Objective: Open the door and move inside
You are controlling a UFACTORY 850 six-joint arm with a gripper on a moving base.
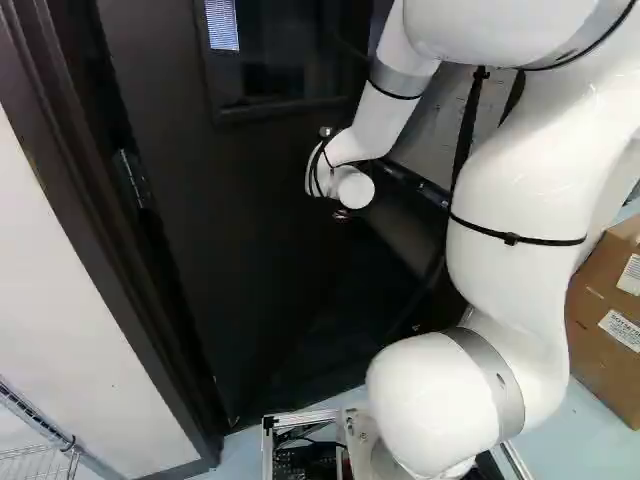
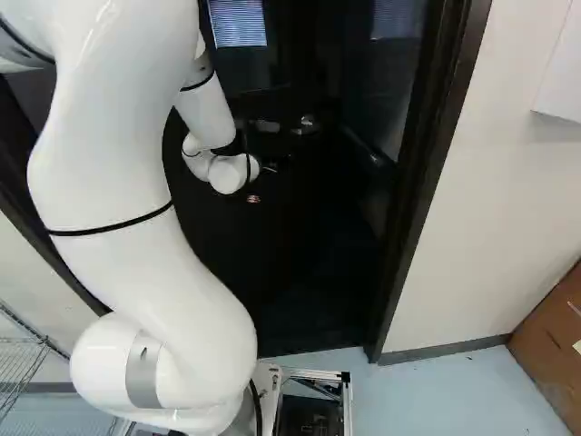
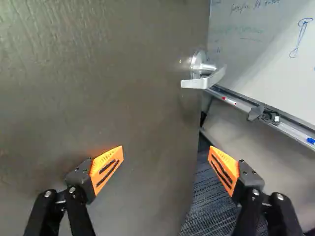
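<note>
Whiteboard (image 3: 266, 44) and carpet (image 3: 202, 201) show beyond the free edge of the door (image 3: 98, 83) in the wrist view, so the door stands ajar. The gripper (image 3: 166, 151) has its fingers spread, pinching nothing: one lies over the panel, the other past its edge. I read this placement as suited to pushing the panel wider. The lever handle (image 3: 201, 78) sits ahead of the fingers, ungripped; with the door ajar, turning it seems unnecessary.

Left base view: my arm (image 1: 360, 145) reaches to the door, its wrist hiding the fingers.

Right base view: the door frame (image 2: 416, 182) stands well aside from the fingers; I cannot confirm panel contact.
</note>
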